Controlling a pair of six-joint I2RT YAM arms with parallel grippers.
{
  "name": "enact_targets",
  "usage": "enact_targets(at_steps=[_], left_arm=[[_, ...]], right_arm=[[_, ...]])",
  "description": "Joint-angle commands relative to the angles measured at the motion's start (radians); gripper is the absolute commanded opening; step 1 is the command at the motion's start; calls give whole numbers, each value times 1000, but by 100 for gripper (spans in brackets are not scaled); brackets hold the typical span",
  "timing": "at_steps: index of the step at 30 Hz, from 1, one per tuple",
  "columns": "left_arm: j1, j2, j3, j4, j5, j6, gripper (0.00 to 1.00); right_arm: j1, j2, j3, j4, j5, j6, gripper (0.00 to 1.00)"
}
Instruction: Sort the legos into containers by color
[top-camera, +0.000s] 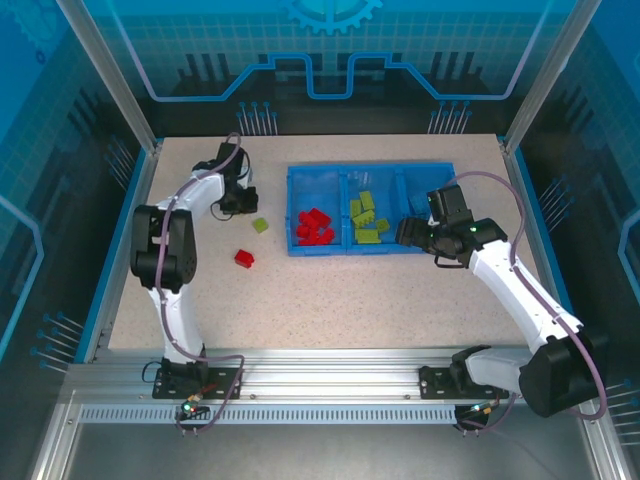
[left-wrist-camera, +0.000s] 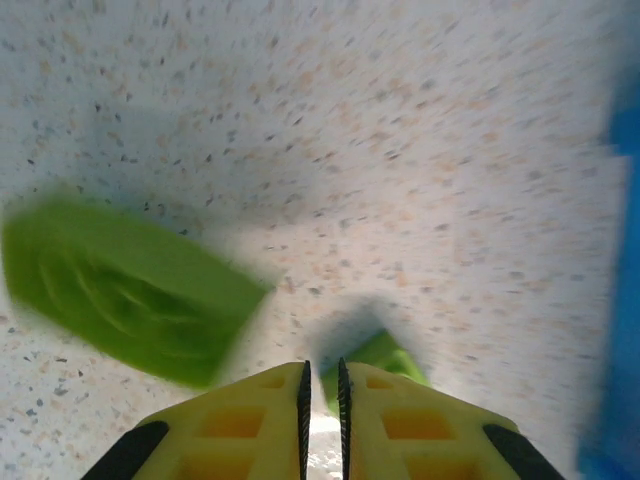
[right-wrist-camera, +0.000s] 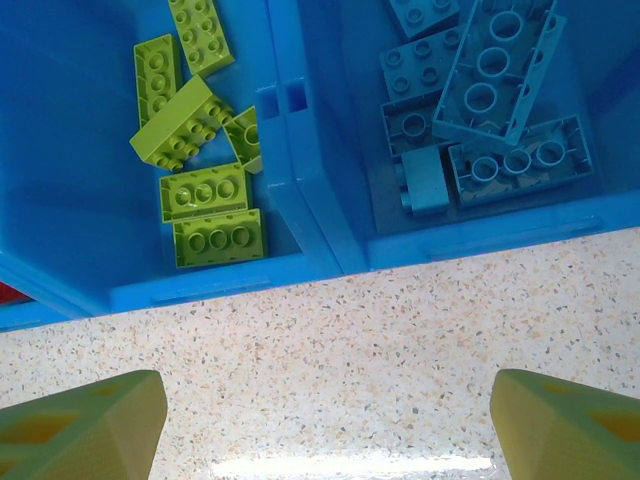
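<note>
Legos mostly sorted: red bricks (top-camera: 315, 228) in the left compartment of the blue tray (top-camera: 316, 187), yellow-green bricks (right-wrist-camera: 200, 180) in the middle one, blue bricks (right-wrist-camera: 480, 110) in the right one. Three lie loose on the desk (top-camera: 350, 300) left of the tray: two loose yellow-green bricks (top-camera: 260, 225) near the tray's left wall, and a loose red brick (top-camera: 244, 258) nearer the arm bases. Step in hand, by my reading: pickup of a loose yellow-green brick. Left gripper (top-camera: 238, 205) sits low just beside it, on its far left side. In the left wrist view the picture is blurred; its fingers (left-wrist-camera: 270, 410) are pressed almost together, a thin slit between, nothing seen pinched. A green shape lies to the left and a smaller green patch just past the fingertips; cannot tell whether either is touched. Next move likely calls for spreading the fingers, centring over the brick, closing, then carrying it to the middle compartment. Right gripper (right-wrist-camera: 325, 400) spread wide, empty, over bare desk just before the tray's near wall.
</note>
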Motion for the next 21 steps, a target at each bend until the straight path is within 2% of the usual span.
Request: enact_targets(at_steps=[1,5,7,11,13,17,21], left_arm=[[-56,-129,51,14,70,-61,18],[-129,-182,70,18,56,-88,21],[-126,-189,61,18,63,-119,22],[-123,-207,19,14,46,-96,27],[-96,-208,2,11,30,-95,36],[-4,-158,11,-56,95,-181,53],[-2,-90,5,-95,161,-232,70]], right_arm=[[0,-19,8,-14,10,11,86],[-3,-23,2,-12,7,11,86],[-5,-25,2,-15,7,7,86],[-18,-35,-5,-16,5,-2,86],[-25,-35,-10,-12,-3,-2,86],[-31,-32,-21,1,-15,4,86],[-33,-18,-27,19,-31,16,86]])
